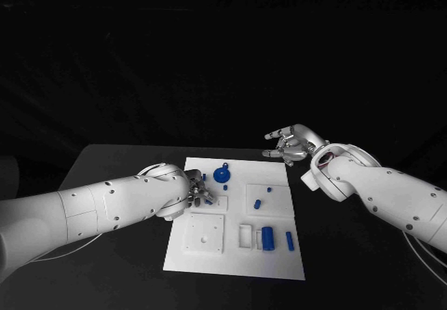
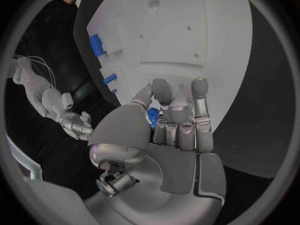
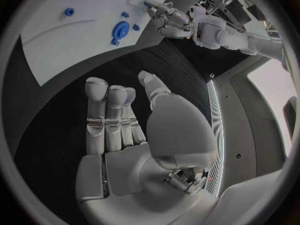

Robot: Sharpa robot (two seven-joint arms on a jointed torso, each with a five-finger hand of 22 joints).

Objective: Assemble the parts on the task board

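Your left hand (image 2: 169, 120) pinches a small blue cylindrical part (image 2: 152, 116), long axis along the fingers, over the white task board (image 1: 214, 258); your right hand (image 1: 291, 145) hovers open beyond the board's far right corner.

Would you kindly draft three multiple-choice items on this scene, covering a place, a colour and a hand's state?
1. Where is the right hand?
A. over the black table, beyond the task board's far right corner
B. on the board's near edge
C. under the left arm

2. What colour is the round part on the task board?
A. red
B. blue
C. green

3. What is the left hand doing?
A. resting flat
B. holding nothing
C. pinching a small blue part

Answers: 1 A, the head view shows it off the board; 2 B, plainly blue; 3 C, blue sits between its fingers.
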